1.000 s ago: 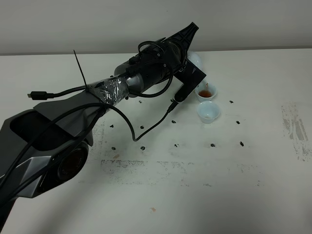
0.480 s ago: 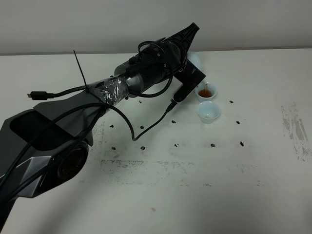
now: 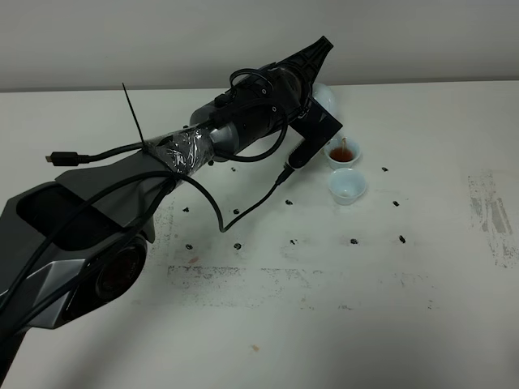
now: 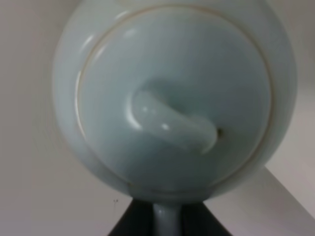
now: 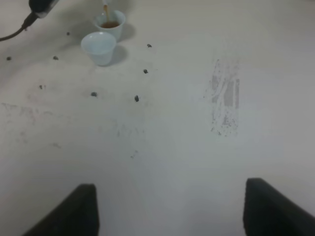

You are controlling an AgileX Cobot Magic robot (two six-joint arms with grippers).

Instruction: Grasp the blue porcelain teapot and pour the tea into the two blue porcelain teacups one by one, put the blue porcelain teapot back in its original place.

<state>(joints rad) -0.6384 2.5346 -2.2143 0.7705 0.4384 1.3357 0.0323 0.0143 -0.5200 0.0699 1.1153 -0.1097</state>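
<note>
The blue porcelain teapot [image 4: 172,98] fills the left wrist view, lid and knob toward the camera. In the high view only a part of it [image 3: 326,99] shows behind the arm, tilted. My left gripper [image 4: 167,221] is shut on its handle and also shows in the high view [image 3: 312,81]. A thin brown stream falls into the far teacup [image 3: 343,151], which holds tea [image 5: 110,23]. The near teacup [image 3: 346,185] stands right next to it and looks empty [image 5: 99,47]. My right gripper [image 5: 170,216] is open, above bare table, well apart from the cups.
Dark specks dot the white table around the cups. A grey worn patch [image 3: 495,219] lies at the right, also in the right wrist view [image 5: 225,98]. A black cable [image 3: 243,215] hangs from the left arm over the table. A wall runs along the table's far edge.
The left arm holds the tilted teapot still and the stream keeps falling into the far teacup. Nothing else has moved.
</note>
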